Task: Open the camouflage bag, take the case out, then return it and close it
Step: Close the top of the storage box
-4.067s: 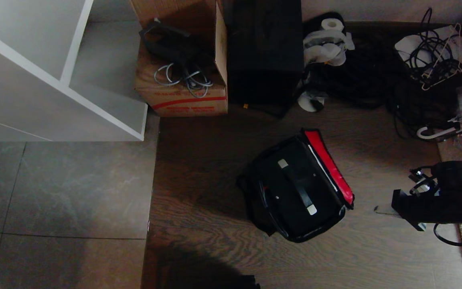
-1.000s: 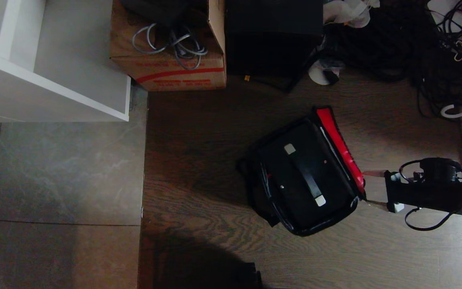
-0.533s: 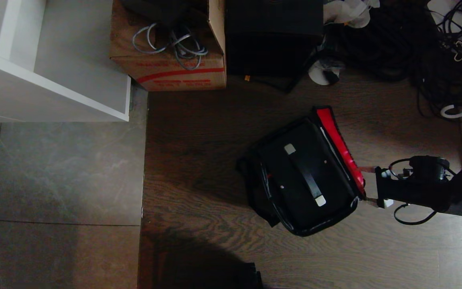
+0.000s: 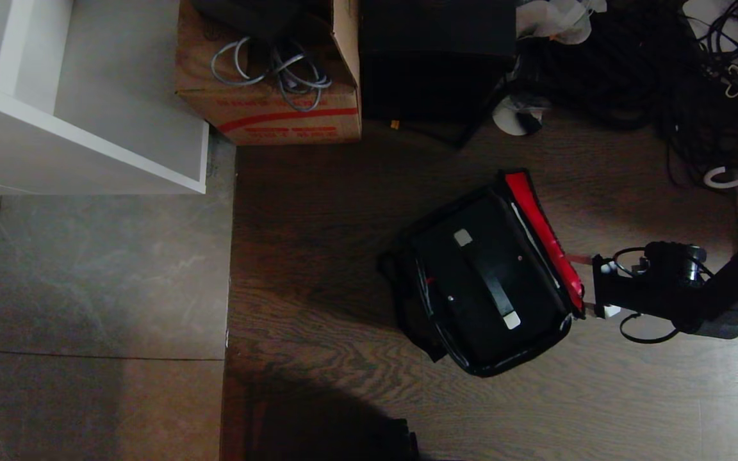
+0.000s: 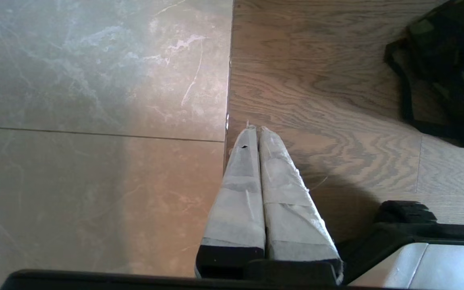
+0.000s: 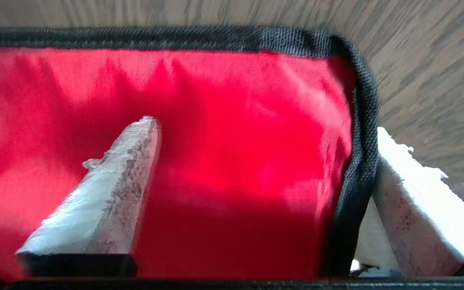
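Right claw (image 4: 583,285) spread wide astride the open camouflage bag's (image 4: 491,282) red flap (image 6: 232,141), no readable writing.

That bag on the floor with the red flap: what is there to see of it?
The bag is a boxy soft bag standing on the wood floor. Its lid is flipped open and stands up on the side nearest the right gripper, showing a red woven lining with black edge binding. Inside lies a black case with a strap handle. The left wrist view shows camouflage fabric outside. The open gripper straddles the lid's edge, one finger against the red.
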Robot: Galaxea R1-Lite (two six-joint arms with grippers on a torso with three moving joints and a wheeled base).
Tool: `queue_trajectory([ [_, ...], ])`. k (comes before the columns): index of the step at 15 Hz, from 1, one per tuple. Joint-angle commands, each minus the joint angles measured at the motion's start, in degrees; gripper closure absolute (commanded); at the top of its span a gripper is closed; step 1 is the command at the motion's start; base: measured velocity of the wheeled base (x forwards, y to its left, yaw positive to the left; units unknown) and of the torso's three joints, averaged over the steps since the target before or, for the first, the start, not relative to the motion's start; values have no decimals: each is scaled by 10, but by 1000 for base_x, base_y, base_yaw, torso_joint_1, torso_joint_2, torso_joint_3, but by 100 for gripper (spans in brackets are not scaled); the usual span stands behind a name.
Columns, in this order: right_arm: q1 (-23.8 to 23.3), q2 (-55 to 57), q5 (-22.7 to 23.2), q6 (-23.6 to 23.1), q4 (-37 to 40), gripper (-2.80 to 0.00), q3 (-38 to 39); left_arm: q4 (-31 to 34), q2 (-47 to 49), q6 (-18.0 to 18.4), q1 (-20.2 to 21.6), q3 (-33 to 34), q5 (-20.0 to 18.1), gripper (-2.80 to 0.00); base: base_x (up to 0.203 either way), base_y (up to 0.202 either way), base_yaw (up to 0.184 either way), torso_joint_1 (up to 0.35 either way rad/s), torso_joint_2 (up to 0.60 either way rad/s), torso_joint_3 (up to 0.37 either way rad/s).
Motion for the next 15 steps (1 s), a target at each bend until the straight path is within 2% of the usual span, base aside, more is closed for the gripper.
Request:
queue_trajectory([
  [1, 0, 5, -7, 4, -2, 0, -5, 0, 1, 0, 0, 0, 0, 0, 0, 0, 0, 0, 0, 0],
  [7, 2, -5, -8, 2, -2, 0, -2, 0, 1, 0, 0, 0, 0, 0, 0, 0, 0, 0, 0, 0],
  [11, 0, -48, -4, -7, 0, 0, 36, 0, 1, 0, 0, 0, 0, 0, 0, 0, 0, 0, 0, 0],
  [12, 0, -64, -5, -13, 0, 0, 45, -1, 0, 0, 0, 0, 0, 0, 0, 0, 0, 0, 0, 0],
  [15, -5, -121, -8, -88, -3, 0, 87, 0, 0, 0, 0, 0, 0, 0, 0, 0, 0, 0, 0, 0],
])
